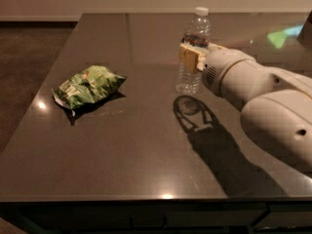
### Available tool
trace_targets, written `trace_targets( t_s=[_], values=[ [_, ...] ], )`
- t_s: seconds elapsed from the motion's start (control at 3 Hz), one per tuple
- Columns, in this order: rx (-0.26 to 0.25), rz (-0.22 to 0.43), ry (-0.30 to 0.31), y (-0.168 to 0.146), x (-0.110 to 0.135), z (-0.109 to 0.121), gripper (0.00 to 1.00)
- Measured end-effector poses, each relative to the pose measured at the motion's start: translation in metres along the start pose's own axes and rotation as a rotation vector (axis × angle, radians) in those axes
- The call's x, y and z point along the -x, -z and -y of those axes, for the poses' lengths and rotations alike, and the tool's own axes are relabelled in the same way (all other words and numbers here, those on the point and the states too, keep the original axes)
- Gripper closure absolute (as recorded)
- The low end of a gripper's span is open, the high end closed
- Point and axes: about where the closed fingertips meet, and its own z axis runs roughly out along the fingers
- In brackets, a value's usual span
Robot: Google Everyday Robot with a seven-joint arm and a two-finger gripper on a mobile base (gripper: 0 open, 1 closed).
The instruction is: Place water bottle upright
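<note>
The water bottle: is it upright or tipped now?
Upright: the water bottle has its white cap on top, base down. The gripper grips its middle. Whether the base touches the table, cannot tell.

bottle (188, 78): clear, ribbed; white cap (201, 11); dark label band (196, 39)
gripper (189, 57) at bottle's mid-height, clasping it: pale yellow fingers (185, 62), white arm (263, 96)
bag (87, 86): green, crinkled, pale print
bench (122, 145): dark grey-brown, glossy; black shadow (214, 150); green glint (280, 35) far right corner
</note>
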Motion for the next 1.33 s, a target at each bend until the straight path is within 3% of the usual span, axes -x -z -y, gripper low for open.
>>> trace_targets(
  t_s=[0.33,1.0,1.33],
  values=[
    [-0.019,-0.072,0.120,0.022,0.012,-0.007,1.00],
    [-0.011,-0.113,0.167,0.061,0.033,-0.041,1.00],
    [-0.008,-0.109,0.161,0.065,0.038,-0.045,1.00]
  ],
)
